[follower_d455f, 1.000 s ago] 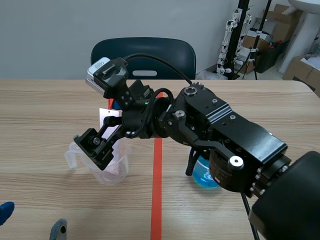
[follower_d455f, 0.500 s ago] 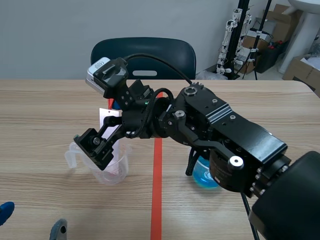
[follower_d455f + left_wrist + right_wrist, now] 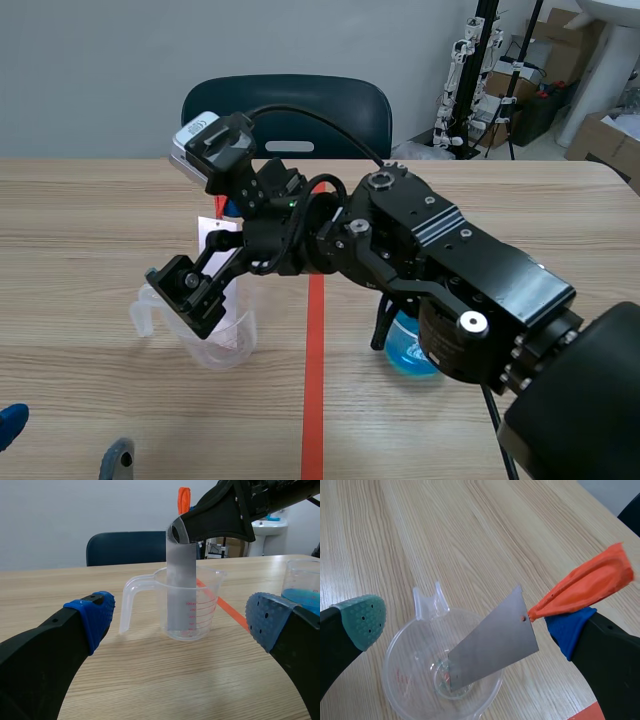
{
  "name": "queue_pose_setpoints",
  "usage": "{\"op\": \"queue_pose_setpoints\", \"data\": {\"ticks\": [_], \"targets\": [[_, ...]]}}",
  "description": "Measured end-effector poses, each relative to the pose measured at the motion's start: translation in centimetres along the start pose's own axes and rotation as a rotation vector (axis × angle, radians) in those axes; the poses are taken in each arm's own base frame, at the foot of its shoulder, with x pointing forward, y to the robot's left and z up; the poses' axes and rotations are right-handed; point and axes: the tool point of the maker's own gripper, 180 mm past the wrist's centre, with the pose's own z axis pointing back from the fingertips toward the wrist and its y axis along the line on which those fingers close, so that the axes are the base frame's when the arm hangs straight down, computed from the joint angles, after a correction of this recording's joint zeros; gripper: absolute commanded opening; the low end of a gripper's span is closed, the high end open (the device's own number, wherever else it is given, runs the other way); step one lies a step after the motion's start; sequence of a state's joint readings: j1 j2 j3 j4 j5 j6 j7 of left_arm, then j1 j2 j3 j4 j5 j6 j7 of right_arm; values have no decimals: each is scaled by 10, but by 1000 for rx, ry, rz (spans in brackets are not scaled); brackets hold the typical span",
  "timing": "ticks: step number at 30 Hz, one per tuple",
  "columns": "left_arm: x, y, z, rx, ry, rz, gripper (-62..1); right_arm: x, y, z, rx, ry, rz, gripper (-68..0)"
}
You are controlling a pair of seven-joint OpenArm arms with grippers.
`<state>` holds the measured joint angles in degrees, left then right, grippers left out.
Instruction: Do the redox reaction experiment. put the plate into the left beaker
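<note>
A grey metal plate (image 3: 492, 645) stands tilted inside the clear left beaker (image 3: 400, 645), its lower end on the beaker's bottom. An orange tag (image 3: 585, 585) is fixed at the middle of the plate's top edge and lies against the blue-padded finger of my right gripper (image 3: 465, 625). That gripper is open over the beaker, both fingers well apart from the plate's faces. In the scene view the right arm reaches across the red line to the beaker (image 3: 215, 335). My left gripper (image 3: 180, 617) is open near the table's front edge, with the beaker (image 3: 195, 610) and plate (image 3: 180, 590) ahead of it.
A second beaker with blue liquid (image 3: 410, 345) stands just right of the red tape line, under the right arm; its edge (image 3: 305, 585) also shows in the left wrist view. A dark chair (image 3: 290, 110) stands behind the table.
The right gripper has edged very slightly to the left over the beaker. The plate and the left gripper have not visibly moved.
</note>
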<state>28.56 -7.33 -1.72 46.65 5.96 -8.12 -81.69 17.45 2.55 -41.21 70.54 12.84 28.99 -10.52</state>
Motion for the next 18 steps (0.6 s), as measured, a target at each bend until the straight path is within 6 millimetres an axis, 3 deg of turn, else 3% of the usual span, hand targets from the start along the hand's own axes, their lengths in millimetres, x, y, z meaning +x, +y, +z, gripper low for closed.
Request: {"op": "queue_pose_setpoints", "data": {"ticks": [18], "targets": [[0, 0, 0, 0, 0, 0, -58, 41, 3, 6, -1, -89, 66, 4]]}}
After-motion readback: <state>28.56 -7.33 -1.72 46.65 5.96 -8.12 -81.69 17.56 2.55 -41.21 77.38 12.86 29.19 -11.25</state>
